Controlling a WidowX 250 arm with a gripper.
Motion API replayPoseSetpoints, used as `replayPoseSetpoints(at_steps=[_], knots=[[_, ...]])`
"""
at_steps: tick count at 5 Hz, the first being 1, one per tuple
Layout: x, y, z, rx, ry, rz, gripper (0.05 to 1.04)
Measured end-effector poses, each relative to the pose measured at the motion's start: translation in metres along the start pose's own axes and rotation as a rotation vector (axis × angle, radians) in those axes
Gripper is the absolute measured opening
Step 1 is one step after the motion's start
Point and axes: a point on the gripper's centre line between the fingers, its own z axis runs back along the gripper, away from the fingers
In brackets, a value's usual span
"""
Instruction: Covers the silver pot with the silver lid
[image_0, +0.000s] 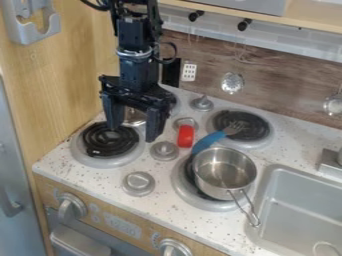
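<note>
Silver pot (224, 175) upright on the near right burner (190, 196), interior visible, handle toward the near side. Pincer (134, 134) above the counter (93, 182) at left, fingers apart; shiny metal piece (135, 117) partly hidden behind it, identity and contact undetermined. Blue-handled fork (208, 141) extends onto the far right burner (262, 140).

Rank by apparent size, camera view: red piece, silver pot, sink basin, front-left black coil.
1. Sink basin, cut off by the edge
2. Silver pot
3. Front-left black coil
4. Red piece
</note>
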Motion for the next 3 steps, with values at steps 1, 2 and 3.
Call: replayPoseSetpoints(at_steps=[1, 2, 3], knots=[[-0.003, 0.0, -0.008, -0.005, 0.029, -0.001, 0.999], [0.014, 0.028, -0.017, -0.005, 0.034, 0.027, 0.999], [0.029, 0.07, -0.023, 0.011, 0.034, 0.082, 0.999]])
